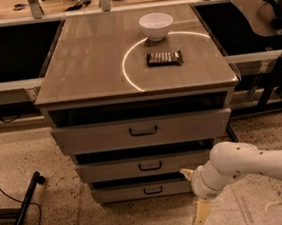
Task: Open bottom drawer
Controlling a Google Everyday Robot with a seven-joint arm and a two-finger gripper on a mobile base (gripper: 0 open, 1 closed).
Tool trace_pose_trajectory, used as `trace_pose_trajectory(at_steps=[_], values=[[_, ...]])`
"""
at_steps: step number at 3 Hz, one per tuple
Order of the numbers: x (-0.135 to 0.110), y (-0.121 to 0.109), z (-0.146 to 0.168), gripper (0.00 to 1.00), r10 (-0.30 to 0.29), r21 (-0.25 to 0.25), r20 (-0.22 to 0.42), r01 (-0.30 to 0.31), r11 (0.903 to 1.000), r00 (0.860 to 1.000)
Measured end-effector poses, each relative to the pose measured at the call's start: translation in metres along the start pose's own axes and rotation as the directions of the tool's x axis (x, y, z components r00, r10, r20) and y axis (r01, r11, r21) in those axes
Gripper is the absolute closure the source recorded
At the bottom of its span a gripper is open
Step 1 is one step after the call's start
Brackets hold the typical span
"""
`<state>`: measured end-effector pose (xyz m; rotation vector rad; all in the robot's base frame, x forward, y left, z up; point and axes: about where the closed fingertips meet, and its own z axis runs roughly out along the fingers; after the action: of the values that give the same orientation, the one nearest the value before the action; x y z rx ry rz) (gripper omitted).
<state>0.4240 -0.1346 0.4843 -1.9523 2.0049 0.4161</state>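
Note:
The grey cabinet has three drawers. The bottom drawer (124, 192) is the lowest and shallowest front, with a small dark bar handle (152, 189) at its centre. It stands about as far out as the two drawers above it. My gripper (193, 194), on a white arm (247, 166) that comes in from the right, is at the drawer's right end, just in front of it and right of the handle. The fingers are spread: one cream fingertip (186, 172) is at the drawer's upper edge and the other (201, 213) points down at the floor. It holds nothing.
A white bowl (156, 25) and a dark snack bar (164, 57) sit on the cabinet top (86, 65). The middle drawer (116, 168) and the top drawer (98, 136) are above. A black pole and cable (23, 212) lie on the floor at left. A chair base (278, 80) stands at right.

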Motion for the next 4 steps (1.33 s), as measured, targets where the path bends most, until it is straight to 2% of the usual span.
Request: trace_pose_trajectory(at_steps=[1, 2, 3, 4], values=[[0.000, 0.000, 0.000, 0.00, 0.000, 0.000, 0.000, 0.000, 1.0000, 1.000], [0.017, -0.006, 0.021, 0.00, -0.024, -0.009, 0.032, 0.025, 0.9997, 0.999], [0.044, -0.013, 0.056, 0.00, -0.084, -0.021, 0.084, 0.086, 0.9960, 0.993], [0.064, -0.019, 0.085, 0.00, -0.124, -0.036, 0.088, 0.127, 0.9912, 0.988]])
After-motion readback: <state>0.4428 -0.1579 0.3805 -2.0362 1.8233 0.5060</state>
